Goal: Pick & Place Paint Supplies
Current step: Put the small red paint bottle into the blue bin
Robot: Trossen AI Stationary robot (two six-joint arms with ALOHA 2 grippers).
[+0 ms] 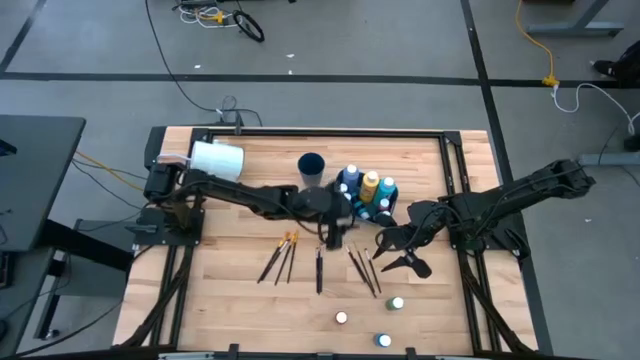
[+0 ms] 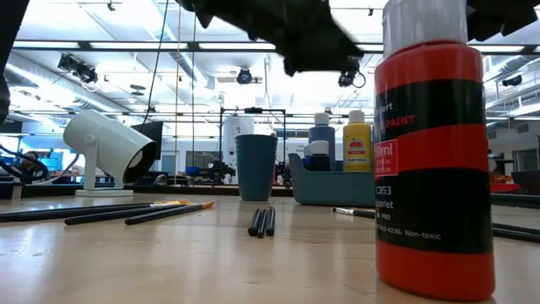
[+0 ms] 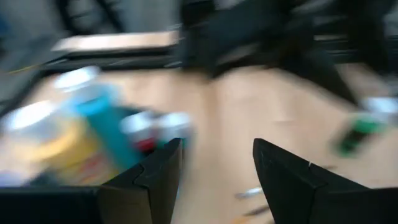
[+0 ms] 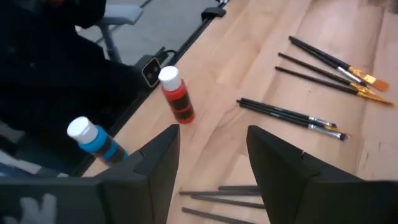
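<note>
Light wooden bench [image 1: 240, 290] seen from above, both dark arms reaching toward the middle. Left hand [image 1: 335, 232] sits just beside the blue-grey bin [image 1: 362, 212] of white-capped paint bottles [image 1: 370, 186], on its near side, over the brushes; its fingers [image 3: 155, 180] stand apart with nothing between them, the bottles in the bin blurred just past them in the left wrist view. Right hand [image 1: 388, 245] hovers to the right of the bin above the bench, fingers [image 4: 273, 168] spread, empty.

Bin holds several bottles standing upright: blue, yellow [image 2: 357, 140], teal, a red one low down. Dark blue cup [image 1: 311, 165] stands just left of the bin, apart from it. Large white cylinder [image 1: 215, 159] lies on its side at the far left corner.

Loose on the bench: group of thin dark brushes with orange tips [image 1: 281, 255] left of centre, a small bundle of dark brushes [image 1: 319, 268] beside them, another cluster of dark brushes [image 1: 364, 270] near the right hand. Three small bottles stand at the front edge: red one [image 4: 177, 94], blue one [image 4: 94, 138], and one with a green label [image 1: 397, 303]. The red bottle is very close to the low camera, upright.
</note>
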